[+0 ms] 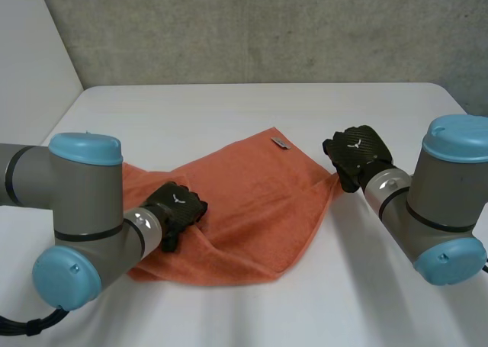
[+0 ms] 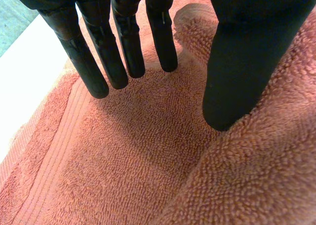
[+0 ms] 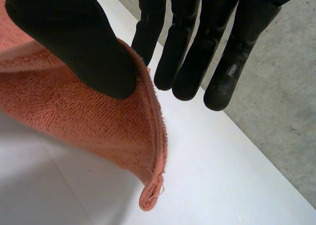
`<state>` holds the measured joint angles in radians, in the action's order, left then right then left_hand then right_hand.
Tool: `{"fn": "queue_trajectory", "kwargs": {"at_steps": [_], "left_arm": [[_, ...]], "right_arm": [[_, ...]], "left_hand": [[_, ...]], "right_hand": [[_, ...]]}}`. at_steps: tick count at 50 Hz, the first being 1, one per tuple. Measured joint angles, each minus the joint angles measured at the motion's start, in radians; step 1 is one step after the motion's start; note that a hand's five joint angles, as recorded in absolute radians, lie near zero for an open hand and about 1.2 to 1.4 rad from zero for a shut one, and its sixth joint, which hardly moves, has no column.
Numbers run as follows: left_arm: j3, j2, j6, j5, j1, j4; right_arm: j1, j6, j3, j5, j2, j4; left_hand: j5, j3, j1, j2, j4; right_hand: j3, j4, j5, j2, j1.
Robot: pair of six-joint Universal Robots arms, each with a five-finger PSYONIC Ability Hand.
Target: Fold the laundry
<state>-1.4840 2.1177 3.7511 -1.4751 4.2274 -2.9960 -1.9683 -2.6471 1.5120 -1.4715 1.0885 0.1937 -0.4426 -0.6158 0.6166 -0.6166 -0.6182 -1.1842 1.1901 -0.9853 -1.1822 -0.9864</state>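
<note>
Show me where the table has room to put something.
Bare white table: the far side, between the orange terry towel and the grey wall, and the front, between the towel and the right arm. Crowded middle: the left hand presses the towel, the right hand pinches its lifted corner.

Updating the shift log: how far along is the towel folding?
Done: no neat fold yet. The orange towel lies mostly spread on the table, and its left side looks rumpled. In hand: the right hand pinches the towel's right corner, lifted off the table, while the left hand presses straight fingers on the left part. Left: probably carry that corner across, then finish the folds.
</note>
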Motion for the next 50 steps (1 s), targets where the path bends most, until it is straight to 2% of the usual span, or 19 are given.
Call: {"fn": "queue_trajectory", "kwargs": {"at_steps": [5, 8, 11, 12, 18, 23, 30, 36, 38, 40, 42, 43, 50], "left_arm": [[-0.012, -0.015, -0.002, -0.002, -0.007, 0.000], [-0.016, -0.025, -0.005, -0.003, -0.010, -0.010], [-0.014, -0.030, -0.006, -0.004, -0.011, -0.029], [-0.008, -0.032, -0.007, -0.005, -0.011, -0.056], [0.060, -0.030, -0.008, -0.012, -0.008, -0.203], [0.202, -0.027, -0.008, -0.036, 0.004, -0.376], [0.399, -0.065, -0.009, -0.118, 0.037, -0.642], [0.349, -0.117, -0.022, -0.108, 0.041, -0.743], [0.276, -0.134, -0.046, -0.092, 0.039, -0.750], [0.213, -0.145, -0.074, -0.079, 0.037, -0.749], [0.213, -0.145, -0.074, -0.079, 0.037, -0.749], [0.131, -0.153, -0.120, -0.062, 0.036, -0.744], [-0.051, -0.123, -0.325, -0.016, 0.029, -0.700]], "right_arm": [[0.000, 0.005, -0.016, 0.000, -0.011, 0.001], [0.000, 0.006, -0.030, 0.000, -0.020, 0.001], [0.000, 0.006, -0.044, 0.000, -0.026, 0.001], [0.000, 0.006, -0.059, 0.000, -0.030, 0.002], [-0.002, 0.000, -0.148, -0.006, -0.038, 0.006], [-0.004, -0.026, -0.332, -0.029, -0.037, 0.037], [-0.005, -0.110, -0.577, -0.123, -0.015, 0.177], [-0.005, -0.137, -0.608, -0.151, 0.006, 0.190], [-0.006, -0.139, -0.568, -0.148, 0.013, 0.174], [-0.007, -0.138, -0.501, -0.139, 0.027, 0.159], [-0.007, -0.138, -0.501, -0.139, 0.027, 0.159], [-0.009, -0.137, -0.427, -0.125, 0.048, 0.149], [-0.010, -0.132, -0.288, -0.088, 0.116, 0.137]], "left_hand": [[-0.075, -0.078, 0.088, -0.077, -0.076], [-0.434, -0.431, 0.460, -0.440, -0.430], [-0.478, -0.481, 0.474, -0.481, -0.480], [-0.546, -0.548, 0.545, -0.553, -0.546], [-0.580, -0.593, 0.560, -0.594, -0.591], [-0.585, -0.598, 0.565, -0.599, -0.596], [-0.585, -0.599, 0.566, -0.601, -0.599], [-0.585, -0.599, 0.566, -0.601, -0.599], [-0.535, -0.506, 0.523, -0.505, -0.502], [-0.284, -0.289, 0.246, -0.284, -0.285], [-0.284, -0.289, 0.246, -0.284, -0.285], [-0.025, -0.030, 0.015, -0.029, -0.027], [0.172, 0.167, -0.157, 0.168, 0.173]], "right_hand": [[0.000, 0.000, 0.000, 0.000, 0.000], [0.000, 0.000, 0.000, 0.000, 0.000], [-0.001, 0.000, 0.000, 0.000, 0.000], [-0.002, 0.000, 0.000, 0.000, 0.000], [-0.004, 0.000, 0.000, -0.001, 0.000], [-0.005, 0.005, 0.000, -0.005, 0.000], [-0.005, 0.005, 0.000, -0.005, 0.000], [-0.005, 0.005, 0.000, -0.005, 0.000], [-0.005, 0.005, 0.000, -0.005, 0.000], [-0.005, 0.005, 0.000, -0.005, 0.000], [-0.005, 0.005, 0.000, -0.005, 0.000], [-0.005, 0.005, 0.000, -0.005, 0.000], [-0.005, 0.005, 0.000, -0.005, 0.000]]}}
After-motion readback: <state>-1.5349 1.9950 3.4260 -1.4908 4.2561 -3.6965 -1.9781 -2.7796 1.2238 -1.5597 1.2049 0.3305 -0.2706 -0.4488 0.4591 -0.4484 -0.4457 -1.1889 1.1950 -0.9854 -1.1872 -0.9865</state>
